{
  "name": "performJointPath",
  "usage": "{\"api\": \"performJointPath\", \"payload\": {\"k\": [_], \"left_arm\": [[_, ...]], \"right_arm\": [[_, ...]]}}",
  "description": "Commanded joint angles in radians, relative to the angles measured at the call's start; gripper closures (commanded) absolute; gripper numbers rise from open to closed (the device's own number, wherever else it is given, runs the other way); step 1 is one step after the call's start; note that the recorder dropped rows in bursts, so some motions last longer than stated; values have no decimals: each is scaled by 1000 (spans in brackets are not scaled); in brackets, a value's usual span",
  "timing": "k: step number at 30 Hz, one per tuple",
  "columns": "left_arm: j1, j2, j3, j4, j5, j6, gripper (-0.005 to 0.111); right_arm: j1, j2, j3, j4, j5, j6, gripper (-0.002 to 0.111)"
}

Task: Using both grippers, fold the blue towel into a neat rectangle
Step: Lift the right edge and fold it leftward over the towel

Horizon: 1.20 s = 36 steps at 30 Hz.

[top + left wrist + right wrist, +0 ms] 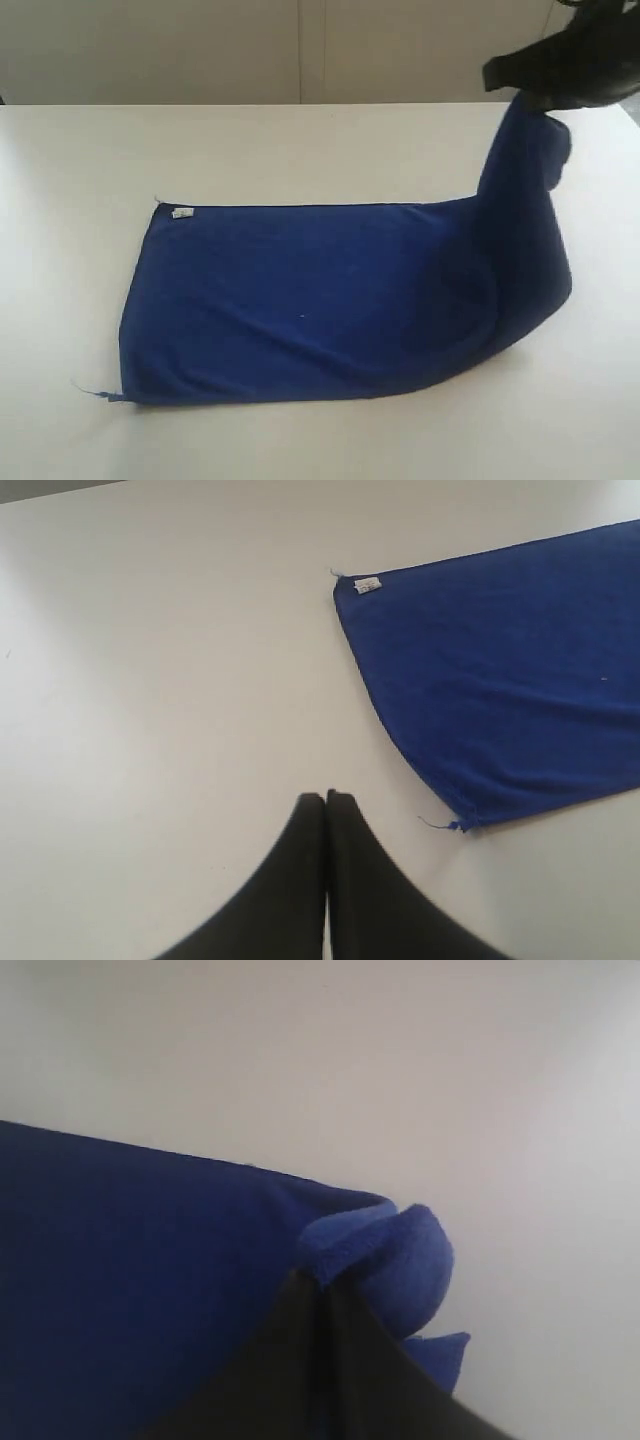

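blue towel (300,300) nipped in right pincer (321,1282) (wrist view)

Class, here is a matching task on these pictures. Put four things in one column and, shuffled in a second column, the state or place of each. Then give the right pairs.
Column one:
1. left gripper
2. right gripper
3. blue towel
4. white label

Column two:
A. at a corner of the cloth that lies flat
B. jaws shut on a raised edge of the cloth
C. one side flat on the table, the other lifted
D. jaws shut on nothing, over bare table

Pairs: 1-D, 2-B, 3-C, 4-A.
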Motion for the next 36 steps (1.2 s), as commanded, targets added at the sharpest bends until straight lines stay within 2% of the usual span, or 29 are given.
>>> {"api": "performJointPath", "payload": {"k": [1,12,21,28,36], "left_arm": [[1,-9,5,-15,7,-4,107],[1,-9,5,-15,7,-4,107],[1,-9,5,-15,7,-4,107],[1,-9,5,-15,7,-4,107],[1,-9,5,-15,7,-4,107]], "right_arm": [[115,-8,-41,-1,5,-24,108],[353,93,-219,-1,39,-25,108],[518,305,-371,-1,33,-40,108],[628,554,-427,-1,-112,-57,108],[690,772,-427,1,-333,-57,108]]}}
